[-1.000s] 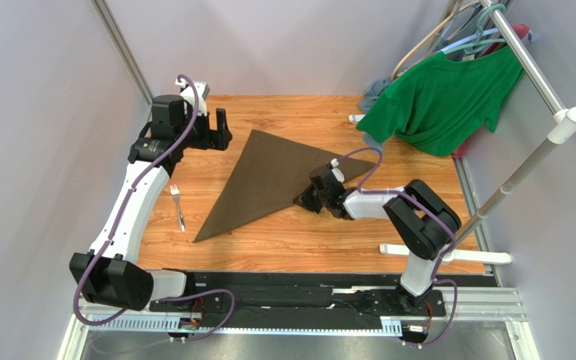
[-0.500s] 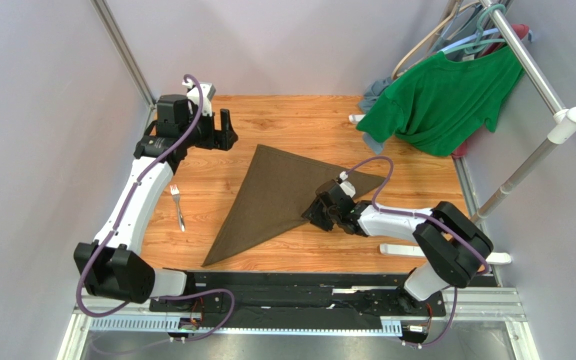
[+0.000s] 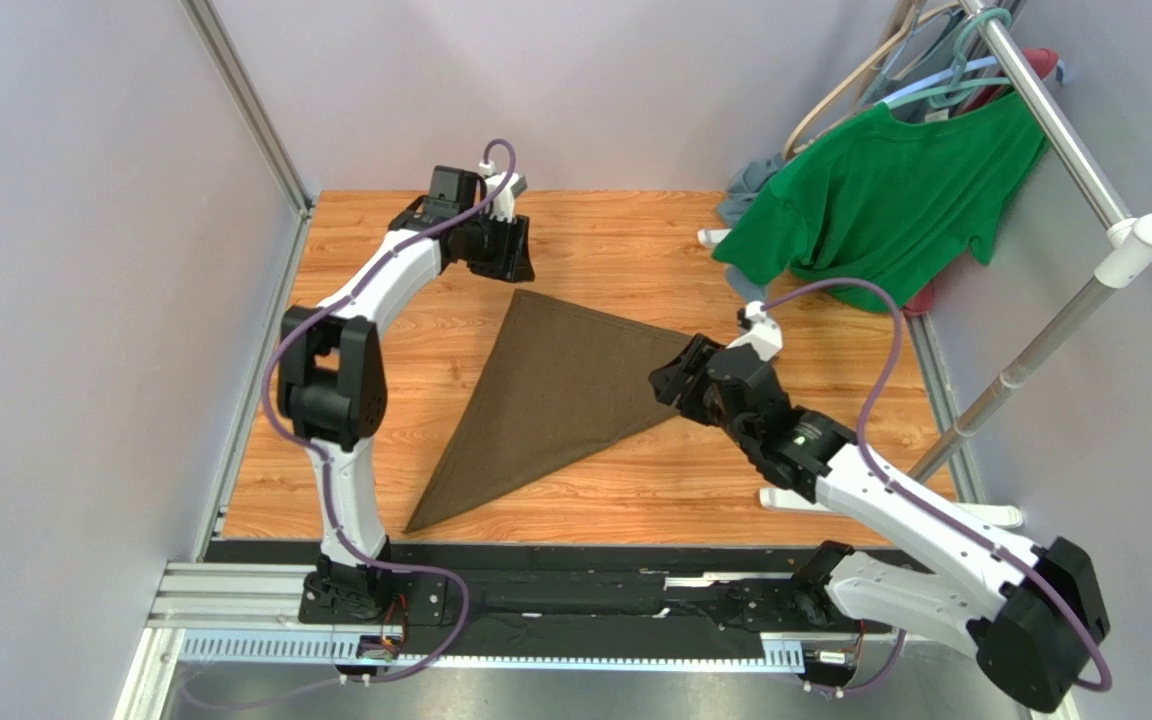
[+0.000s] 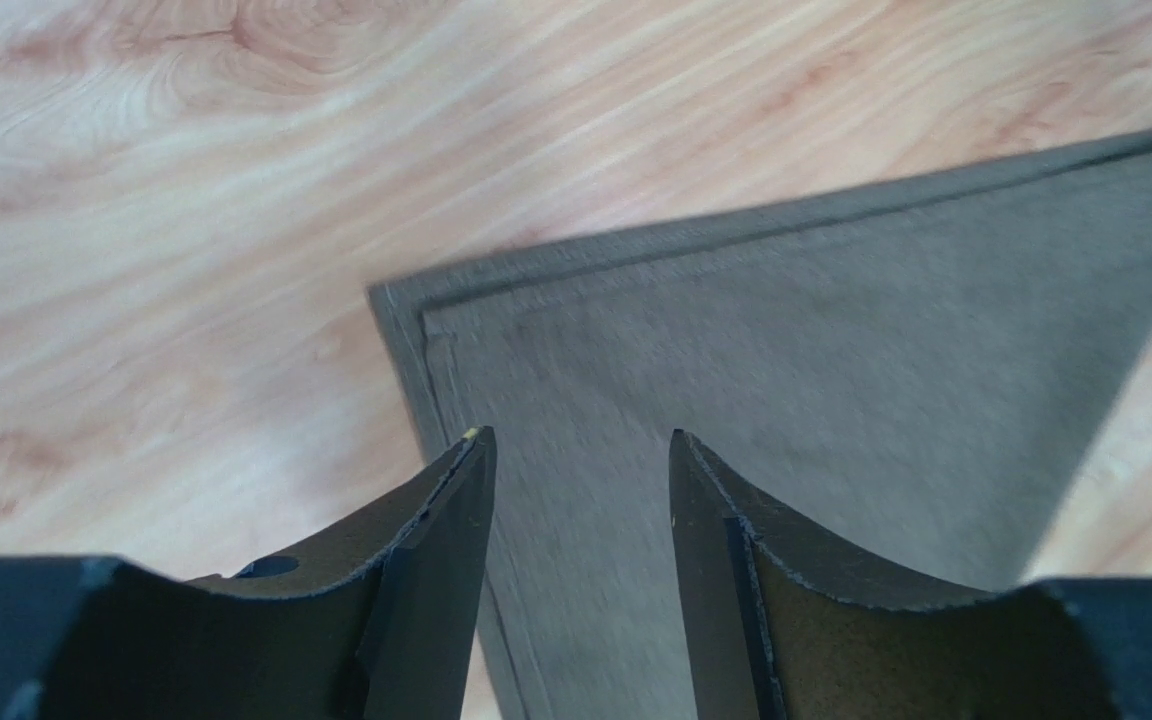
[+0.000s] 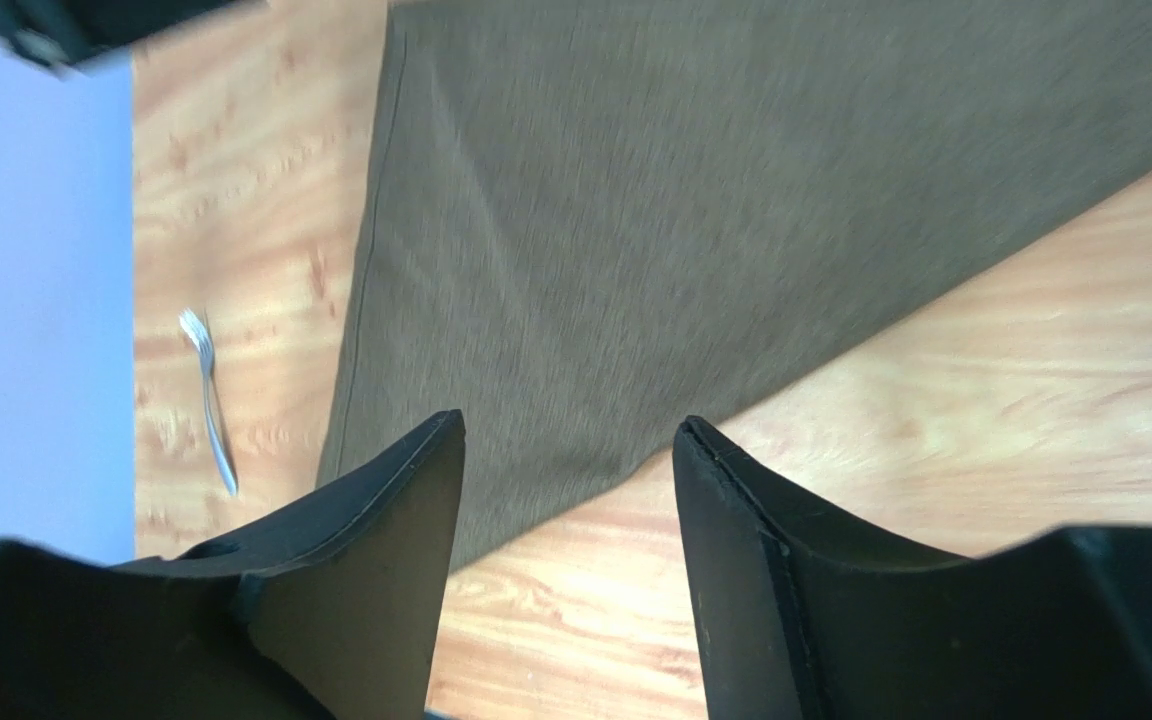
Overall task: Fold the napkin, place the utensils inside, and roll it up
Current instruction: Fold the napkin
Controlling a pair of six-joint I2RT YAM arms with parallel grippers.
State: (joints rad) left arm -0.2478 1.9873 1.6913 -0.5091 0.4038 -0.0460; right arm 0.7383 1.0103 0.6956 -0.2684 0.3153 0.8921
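1. The table [image 3: 612, 240] is a wooden surface, and it carries everything listed below.

2. The napkin [image 3: 552, 398] lies flat on the table, folded into a triangle. One corner points to the far side, one to the right, and one long tip reaches toward the near-left edge.

3. My left gripper [image 4: 579, 450] is positioned at the far corner of the napkin. Its fingers stand apart with nothing between them. In the left wrist view the corner and its stitched hem lie just outside the gap. The tips do not touch the cloth.

4. My right gripper [image 5: 567, 435] is positioned at the right corner of the napkin. Its fingers are also spread and hold nothing. In the right wrist view one finger sits over the cloth and the other over bare wood, so the gap straddles the napkin's near edge.

5. The fork [image 5: 210, 402] shows only in the right wrist view. It lies on the wood beyond the napkin's left edge, apart from the cloth and near the wall, well away from both grippers.
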